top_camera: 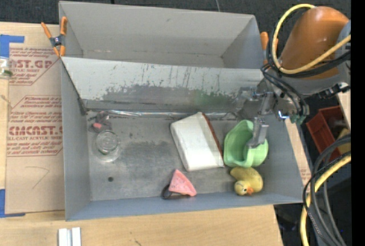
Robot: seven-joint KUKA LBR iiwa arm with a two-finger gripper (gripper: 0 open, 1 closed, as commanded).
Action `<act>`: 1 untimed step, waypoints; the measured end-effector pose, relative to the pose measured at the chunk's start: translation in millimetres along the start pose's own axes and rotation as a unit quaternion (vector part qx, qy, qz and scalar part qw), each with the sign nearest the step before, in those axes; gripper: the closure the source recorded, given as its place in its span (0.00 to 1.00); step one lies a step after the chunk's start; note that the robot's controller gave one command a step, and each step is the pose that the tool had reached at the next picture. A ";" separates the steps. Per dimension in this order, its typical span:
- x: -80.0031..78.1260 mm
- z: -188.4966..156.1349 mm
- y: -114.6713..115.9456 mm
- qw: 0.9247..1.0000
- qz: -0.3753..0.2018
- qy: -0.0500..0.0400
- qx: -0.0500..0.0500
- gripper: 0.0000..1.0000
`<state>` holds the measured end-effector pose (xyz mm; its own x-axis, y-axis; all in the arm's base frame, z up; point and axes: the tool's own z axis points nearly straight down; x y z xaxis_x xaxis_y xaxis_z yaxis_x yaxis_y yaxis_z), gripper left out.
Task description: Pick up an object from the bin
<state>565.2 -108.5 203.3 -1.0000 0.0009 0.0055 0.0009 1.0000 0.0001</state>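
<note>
Green plastic is where the action is: a small green cup (236,146) lies on its side at the right end of the bin (159,28), mouth up and open towards the arm. The gripper (259,135) is down at the cup's right wall, dipping into the hollow, and a thin rim like that looks like the sensible place to pinch. Whether the claw is wide or narrow, I cannot tell from here, so no grasp can be called.

A white block (194,143) leans right against the cup's left side, leaving little room there. A yellow duck (248,181) sits just below the cup. A pink scrap (182,184) lies near the front wall, and a clear glass (106,142) is well apart, far left.
</note>
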 end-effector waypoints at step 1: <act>-1.6 -4.9 0.5 1.000 -0.001 -0.004 0.001 0.00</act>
<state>566.9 -108.1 208.2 -1.0000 -0.0003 -0.0024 -0.0003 1.0000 -0.0009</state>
